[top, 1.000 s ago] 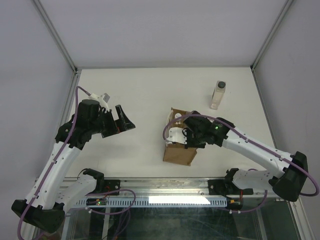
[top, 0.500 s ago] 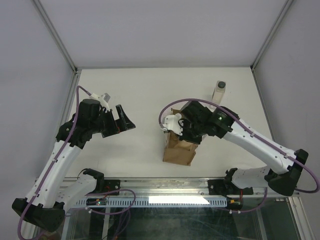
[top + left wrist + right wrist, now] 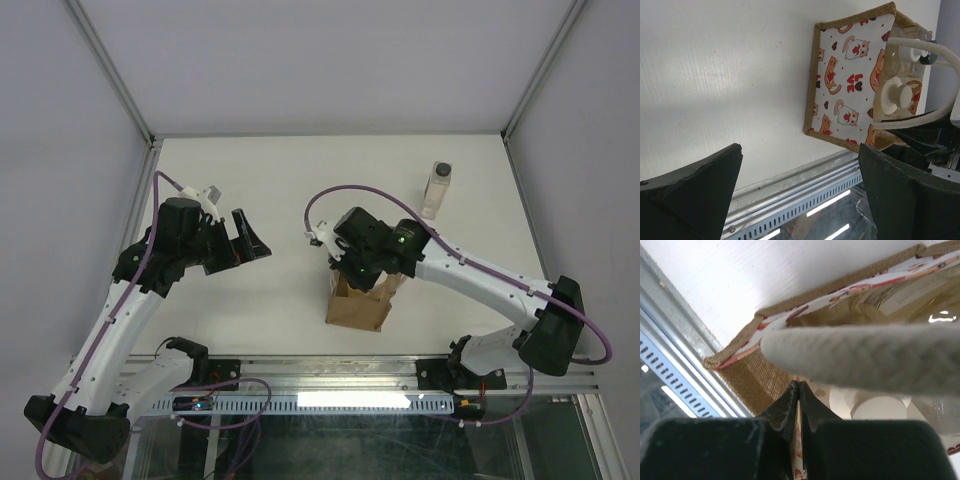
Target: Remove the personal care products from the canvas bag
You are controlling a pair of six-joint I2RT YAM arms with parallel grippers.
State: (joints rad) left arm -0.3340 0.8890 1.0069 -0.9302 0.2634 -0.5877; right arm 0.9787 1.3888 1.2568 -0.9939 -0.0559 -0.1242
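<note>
The canvas bag stands near the table's front edge, with my right arm over its top. In the right wrist view my right gripper is shut and empty over the bag's open top, under a pale handle. A pale cap shows inside. The left wrist view shows the bag's cat-print side and two white-capped bottles in its mouth. One clear-beige bottle with a dark cap stands on the table at the back right. My left gripper is open and empty, well left of the bag.
A metal rail runs along the table's front edge just below the bag. Grey walls and frame posts enclose the white table on three sides.
My right wrist has swung left, from the bag's right side to over its top. The standing bottle is fully in view again. The left arm has not moved.
</note>
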